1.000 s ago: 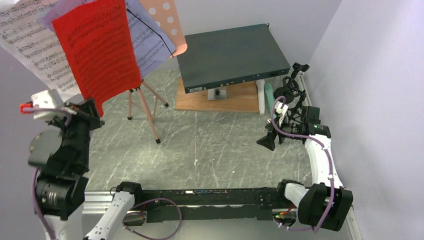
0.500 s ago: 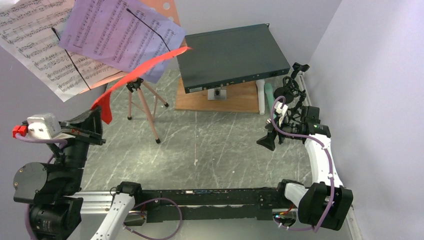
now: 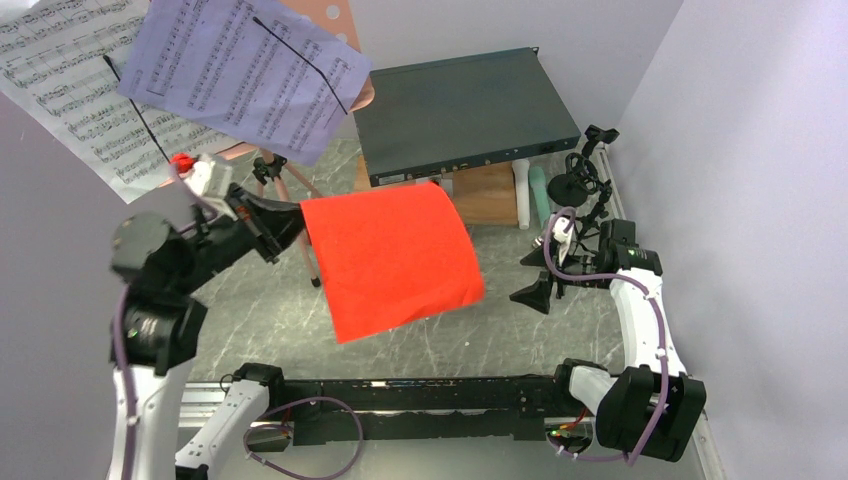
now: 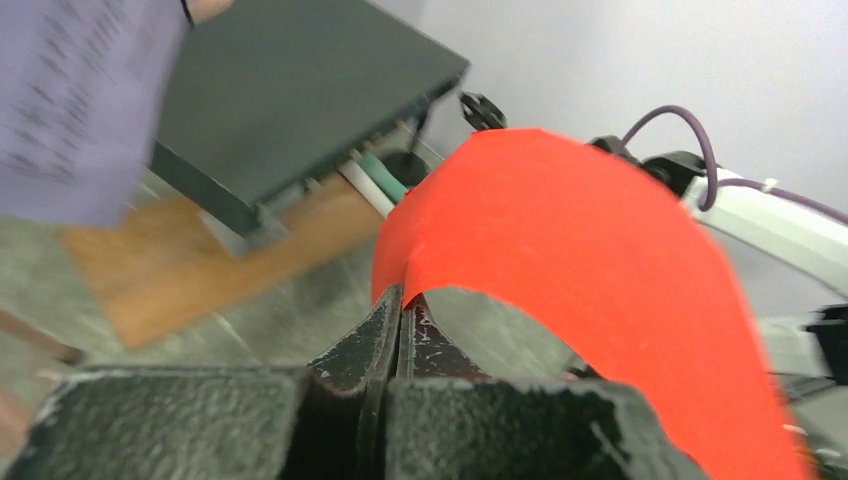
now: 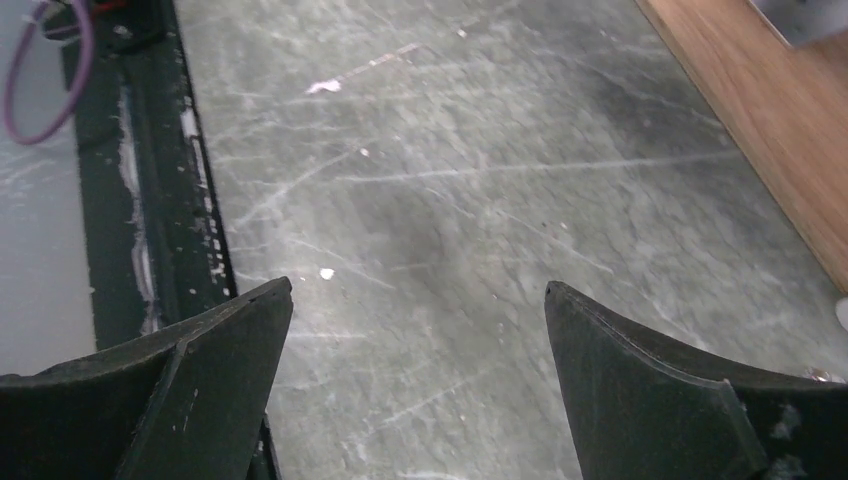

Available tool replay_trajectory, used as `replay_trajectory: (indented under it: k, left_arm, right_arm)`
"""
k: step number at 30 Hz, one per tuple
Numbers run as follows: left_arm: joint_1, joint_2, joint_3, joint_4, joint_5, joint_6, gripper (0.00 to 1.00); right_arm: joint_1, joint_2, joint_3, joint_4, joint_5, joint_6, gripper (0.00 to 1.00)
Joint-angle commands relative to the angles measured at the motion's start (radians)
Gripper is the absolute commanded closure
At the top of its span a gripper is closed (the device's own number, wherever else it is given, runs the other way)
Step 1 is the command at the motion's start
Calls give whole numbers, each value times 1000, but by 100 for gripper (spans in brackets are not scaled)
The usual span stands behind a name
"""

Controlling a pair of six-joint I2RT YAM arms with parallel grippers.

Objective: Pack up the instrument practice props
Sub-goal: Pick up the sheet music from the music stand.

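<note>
Obs., both arms in frame.

Left gripper [image 3: 292,222]: fingers pressed together on one edge of the red sheet-music page [image 3: 390,255]. The wrist view confirms this: the jaws are shut flat with the paper's edge pinched between them. The page is off the stand, held in the air above the grey marbled tabletop [image 3: 420,330]. It arches over and droops away from the grip, its far side reaching toward the right gripper.

Salmon-pink perforated tripod music stand [image 3: 336,22]: upright at rear left, carrying a lavender sheet-music page [image 3: 240,75] and, behind it, a white sheet-music page [image 3: 60,90].

Right gripper [image 3: 535,280]: fingers wide apart, nothing between them, only bare tabletop in its wrist view. It hovers low at the right.

Dark grey flat rack-mount box [image 3: 465,105]: held above the wooden board on a metal stand. Just right of the board lie a small white tube [image 3: 521,190] and a small mint tube [image 3: 538,190], side by side. The small black mic stand [image 3: 578,182] sits beyond them by the right wall.
</note>
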Motion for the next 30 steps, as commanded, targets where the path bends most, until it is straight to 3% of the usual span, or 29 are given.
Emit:
replay_trajectory:
  k: [1,6,11,15,19,26,30]
  left_arm:
    - [-2,24,-171,180,239,-240,100]
    - [-41,24,-325,337,199,-367,100]
    - [-282,85,-388,346,19,-373,100]
    - [-481,183,-402,373,-99,-370,100]
    - [-589,242,-384,335,-179,-342,100]
    - [-624,266,-437,383,-294,-410,100]
    - [-623,318,-427,319,-344,-486,100]
  right_arm:
    - [5,-15,81,-196,-191,-228,0]
    - [11,31,196,-429,-297,-441,0]
    - [80,104,318,-475,-293,-482,0]
    - [145,133,301,-420,-245,-462,0]
    - [150,110,209,-356,-164,-461,0]
    - [168,-44,10,-26,-14,-261,0]
    - [172,-45,-6,-14,37,-277,0]
